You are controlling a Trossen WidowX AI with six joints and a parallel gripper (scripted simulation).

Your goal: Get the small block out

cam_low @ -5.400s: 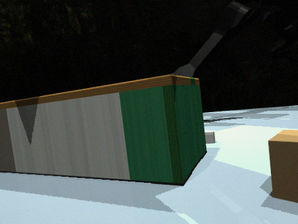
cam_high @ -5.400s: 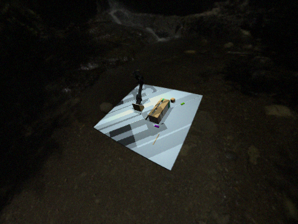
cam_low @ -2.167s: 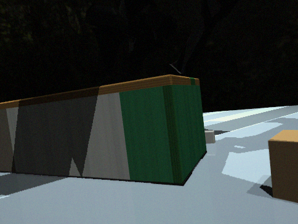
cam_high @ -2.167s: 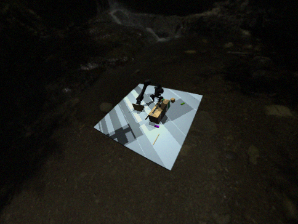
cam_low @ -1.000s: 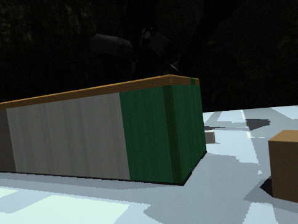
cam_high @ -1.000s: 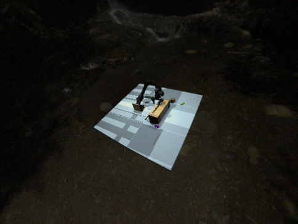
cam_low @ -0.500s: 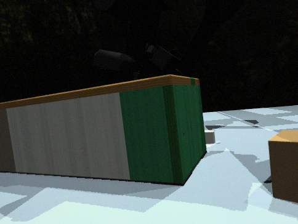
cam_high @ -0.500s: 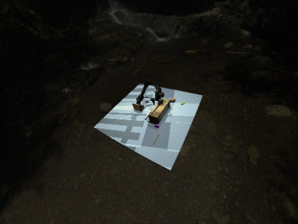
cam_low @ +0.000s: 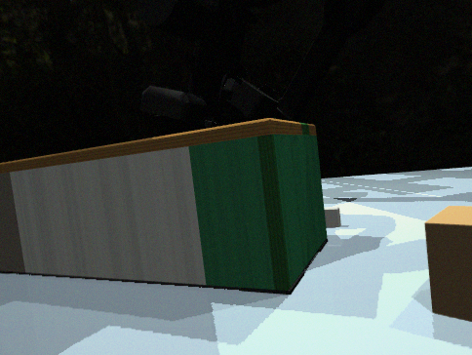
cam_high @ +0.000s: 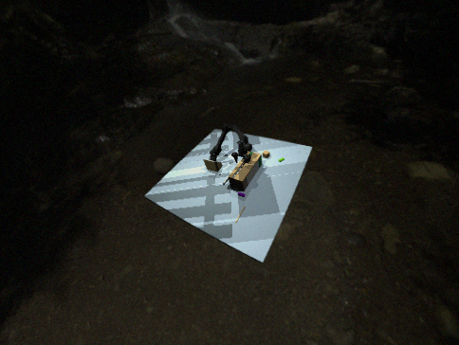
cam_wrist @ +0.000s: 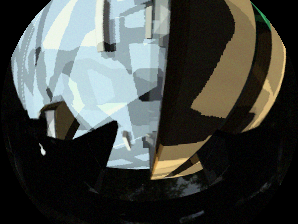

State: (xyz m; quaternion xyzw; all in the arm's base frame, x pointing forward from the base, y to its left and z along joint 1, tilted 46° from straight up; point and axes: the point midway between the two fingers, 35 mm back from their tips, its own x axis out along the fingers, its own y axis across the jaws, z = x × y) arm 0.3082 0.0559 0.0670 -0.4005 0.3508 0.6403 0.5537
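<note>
The long box (cam_high: 245, 172) (cam_low: 146, 210) lies near the middle of the table (cam_high: 266, 213), with a wooden top and a grey and green back wall. In the wrist view its tan top (cam_wrist: 206, 76) fills the right half. My gripper (cam_high: 240, 154) is open and empty, hovering over the far part of the box's top by its arm-side edge. In the exterior view the arm (cam_low: 241, 95) shows only as dark shapes behind the box. I cannot see the shelf or a block inside the box. A small purple piece (cam_high: 241, 194) lies on the table just off the box's near end.
A tan cube (cam_high: 266, 154) (cam_low: 451, 258) stands beyond the box's far end. A small green piece (cam_high: 281, 159) lies to its right. A thin wooden stick (cam_high: 240, 214) lies on the table nearer the camera. Dark rough ground surrounds the table.
</note>
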